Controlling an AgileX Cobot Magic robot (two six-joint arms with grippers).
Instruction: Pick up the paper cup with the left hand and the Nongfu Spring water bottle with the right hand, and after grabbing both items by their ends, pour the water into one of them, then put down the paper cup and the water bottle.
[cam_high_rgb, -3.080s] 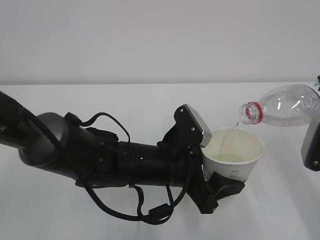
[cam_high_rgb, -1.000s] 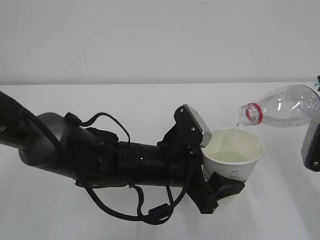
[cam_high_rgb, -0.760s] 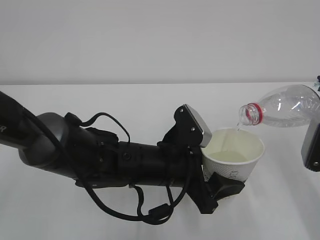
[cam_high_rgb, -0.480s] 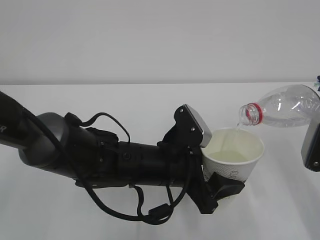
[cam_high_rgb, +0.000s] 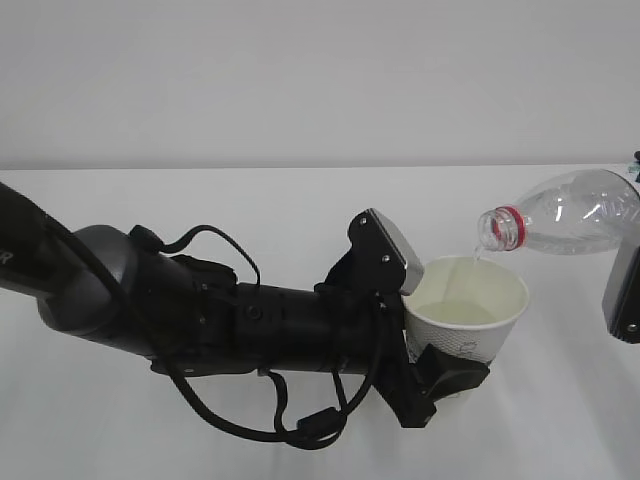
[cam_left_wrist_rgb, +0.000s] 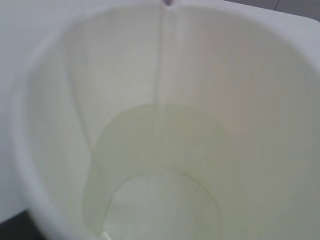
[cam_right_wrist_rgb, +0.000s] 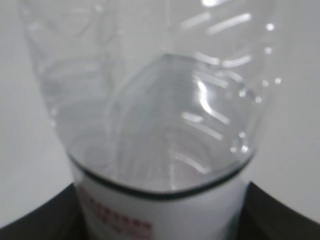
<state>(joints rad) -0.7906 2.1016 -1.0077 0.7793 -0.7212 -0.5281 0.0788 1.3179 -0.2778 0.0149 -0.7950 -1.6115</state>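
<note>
Clearly the left gripper (cam_high_rgb: 440, 345) clamps the cup (cam_high_rgb: 470, 315) low on its side wall, one black jaw above the base at the front, the grey-topped block against the rim at the back left. Cup sits upright, lifted just above the white tabletop (cam_high_rgb: 300, 210), mouth open to the top. Left arm (cam_high_rgb: 200, 315) runs in from the left edge, black, cables looped beneath it.

Water (cam_high_rgb: 458, 313) fills the cup bottom, pale yellowish; in the left wrist view it pools low (cam_left_wrist_rgb: 155, 165) with a thin stream (cam_left_wrist_rgb: 160, 55) dropping down the far inner wall from the top edge.

Right gripper (cam_high_rgb: 622, 290) shows only as a grey-white panel at the right edge in the exterior view; the right wrist view shows black jaw parts either side of the bottle's labelled end, so it grips the bottle (cam_high_rgb: 565, 215) there. Bottle lies nearly horizontal in the air, neck pointing left and slightly down, red ring (cam_high_rgb: 510, 227) just above the cup's right rear rim, not touching it. A thin trickle falls from the mouth into the cup. Right wrist view: clear ribbed body (cam_right_wrist_rgb: 160, 125), some water inside, red-and-white label at the bottom.
</note>
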